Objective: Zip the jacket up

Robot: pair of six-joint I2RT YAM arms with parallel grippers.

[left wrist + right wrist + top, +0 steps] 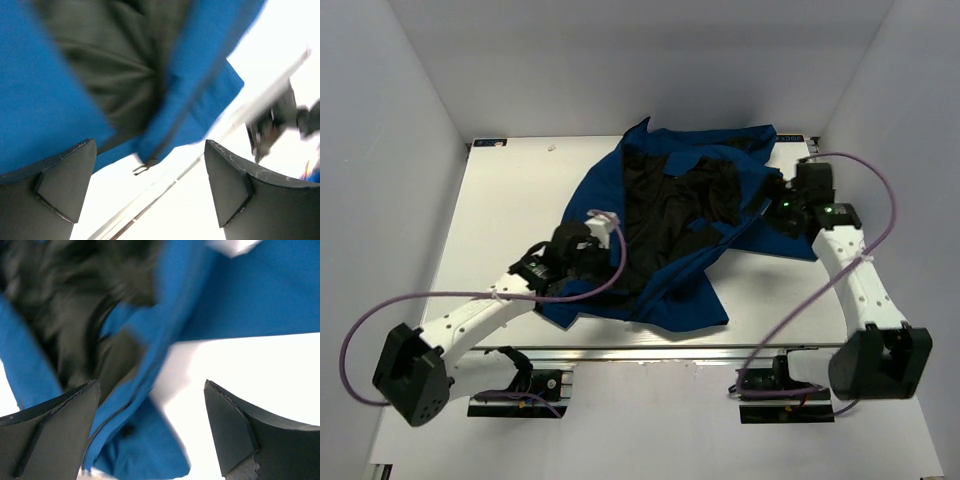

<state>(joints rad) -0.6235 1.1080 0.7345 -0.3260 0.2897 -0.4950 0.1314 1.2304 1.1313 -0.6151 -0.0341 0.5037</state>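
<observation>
Hovering my left gripper (150,146), jaws apart, just short of jacket (670,305) zip end (144,166); zip runs twd far-right desk (500,200) corner; right gripper (150,386) apart too.

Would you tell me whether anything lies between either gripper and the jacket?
Nothing visible does: the left gripper and right gripper are both open, with the jacket fabric directly in front of each.

The overhead view is evenly, brightly lit and sharp, with only faint, soft shadows. Both wrist views are smeared by motion blur (the jacket (45,100) most), and the white surface (250,360) blows out to glare.
</observation>
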